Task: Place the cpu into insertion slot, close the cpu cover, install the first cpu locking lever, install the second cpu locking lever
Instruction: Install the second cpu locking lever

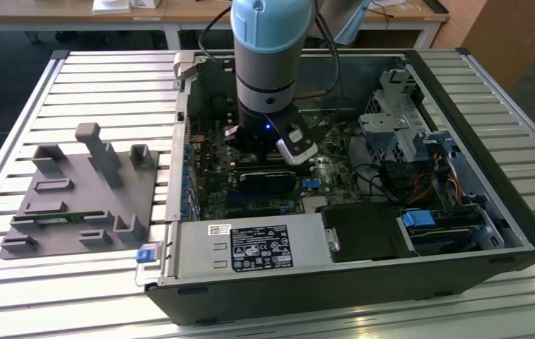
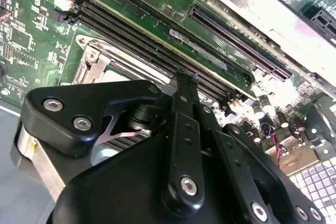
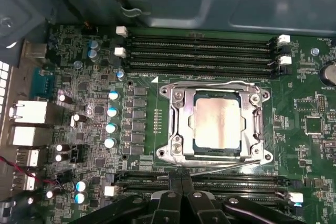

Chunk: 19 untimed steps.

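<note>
cpu point(image 3: 218, 125): your chip's sitting flat in the socket, mid-right of the first wrist view. Dull grey square top, slightly shiny.
cpu cover point(image 3: 181, 124): silvery frame lying down around the chip, window open over it. A thin wire lever point(image 3: 210, 84) runs along its far edge, another point(image 3: 220, 169) along the near edge.
gripper point(image 3: 181, 182): your black fingers look pressed together just below the socket, holding nothing.
motherboard point(image 3: 310, 98): green, with black RAM slots point(image 3: 199, 51) above the socket.
case point(image 1: 362, 282): open black tower lying on a slatted metal table point(image 1: 22, 92), arm reaching in from above.
fixture point(image 1: 78, 198): grey holder block on the table, left of frame in the exterior view.
</note>
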Available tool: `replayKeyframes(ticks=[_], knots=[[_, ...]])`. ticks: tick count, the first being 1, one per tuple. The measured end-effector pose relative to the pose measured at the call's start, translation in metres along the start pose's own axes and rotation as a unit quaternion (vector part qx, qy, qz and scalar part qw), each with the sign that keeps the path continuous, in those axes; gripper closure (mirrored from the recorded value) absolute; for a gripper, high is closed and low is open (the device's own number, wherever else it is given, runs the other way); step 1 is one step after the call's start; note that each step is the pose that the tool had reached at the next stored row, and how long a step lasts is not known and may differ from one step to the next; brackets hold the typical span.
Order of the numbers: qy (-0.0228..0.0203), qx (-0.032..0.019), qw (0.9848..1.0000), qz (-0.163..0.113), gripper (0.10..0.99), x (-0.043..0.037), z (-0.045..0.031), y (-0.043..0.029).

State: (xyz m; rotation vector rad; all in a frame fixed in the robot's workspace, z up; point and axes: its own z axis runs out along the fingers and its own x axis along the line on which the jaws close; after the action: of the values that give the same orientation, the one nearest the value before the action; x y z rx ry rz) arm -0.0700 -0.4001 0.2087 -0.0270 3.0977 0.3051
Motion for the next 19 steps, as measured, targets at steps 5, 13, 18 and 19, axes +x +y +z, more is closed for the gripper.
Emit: replayKeyframes(ticks=[5, 13, 18, 19], knots=[[-0.0004, -0.0134, 0.9999, 0.0, 0.98, 0.0002, 0.0029, -0.0009], [-0.0006, -0.0245, 0.9997, 0.001, 0.98, 0.0008, 0.0086, -0.0029], [-0.0013, -0.0353, 0.9994, 0.001, 0.98, 0.0051, 0.0093, -0.0061], [-0.0013, -0.0361, 0.9993, 0.001, 0.98, 0.0053, 0.0093, -0.0069]])
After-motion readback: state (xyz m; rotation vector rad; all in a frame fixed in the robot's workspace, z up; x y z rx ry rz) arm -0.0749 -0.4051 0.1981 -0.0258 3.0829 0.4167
